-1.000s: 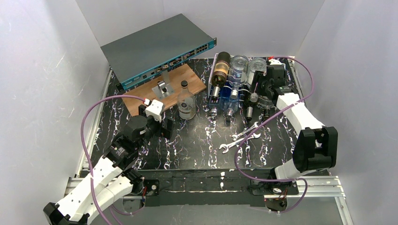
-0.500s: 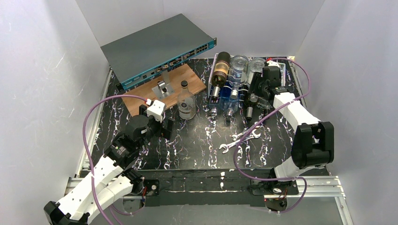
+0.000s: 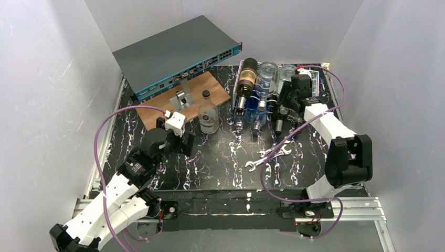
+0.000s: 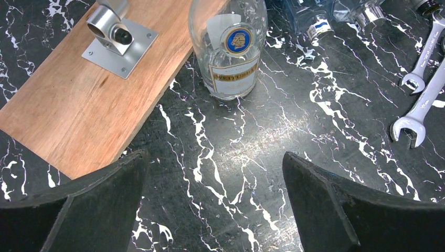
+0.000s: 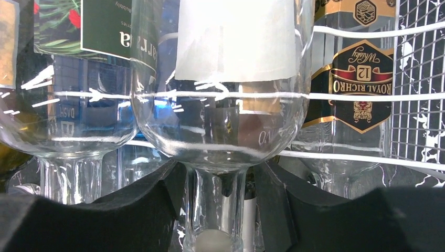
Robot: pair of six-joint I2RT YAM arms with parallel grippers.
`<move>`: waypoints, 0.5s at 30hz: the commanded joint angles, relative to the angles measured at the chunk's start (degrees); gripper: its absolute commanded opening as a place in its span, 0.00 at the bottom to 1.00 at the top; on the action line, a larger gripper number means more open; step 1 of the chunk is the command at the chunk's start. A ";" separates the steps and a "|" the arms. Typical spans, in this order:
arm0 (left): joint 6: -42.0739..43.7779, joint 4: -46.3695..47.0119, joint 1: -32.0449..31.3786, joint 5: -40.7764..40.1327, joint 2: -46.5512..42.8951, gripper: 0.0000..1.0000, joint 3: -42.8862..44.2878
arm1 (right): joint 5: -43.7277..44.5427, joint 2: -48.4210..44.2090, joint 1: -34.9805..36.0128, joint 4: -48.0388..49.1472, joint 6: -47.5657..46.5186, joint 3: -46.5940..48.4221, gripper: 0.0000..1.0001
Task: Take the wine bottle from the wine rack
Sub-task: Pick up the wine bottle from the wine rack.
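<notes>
Overhead view: you had even, diffuse white light from above. The white walls (image 3: 47,105) read bright, and shadows on the black marbled table (image 3: 220,157) were soft.

Left wrist view: a pale glare patch sat mid-table. The upright clear bottle (image 4: 231,47) was sharp, while the left gripper (image 4: 214,178) was dark and soft-edged.

Right wrist view: the wine bottle (image 5: 220,121) carried white streak reflections. The right gripper (image 5: 218,205) was near-featureless black along the near edge.

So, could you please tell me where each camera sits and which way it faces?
Top external: above, behind the robot, facing down at table; left arm, right arm show.
Left wrist: on left arm, facing down at standing bottle, wrenches; open jaws below.
Right wrist: on right arm, facing the wine rack; jaws flank clear bottle at neck.
Top and left wrist share that standing bottle.
</notes>
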 commanded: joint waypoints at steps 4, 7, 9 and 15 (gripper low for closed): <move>0.81 -0.37 0.33 -1.14 0.01 0.98 0.31 | 1.63 0.75 0.12 3.35 0.90 -1.19 0.56; 0.90 -0.46 0.33 -1.23 -0.11 0.98 0.32 | 1.67 0.71 0.09 3.28 0.90 -1.12 0.52; 0.90 -0.46 0.33 -1.32 -0.07 0.98 0.25 | 1.68 0.56 0.16 3.18 0.86 -1.03 0.48; 0.98 -0.44 0.33 -1.40 -0.16 0.98 0.32 | 0.94 -0.96 -0.21 3.57 0.33 -1.59 0.12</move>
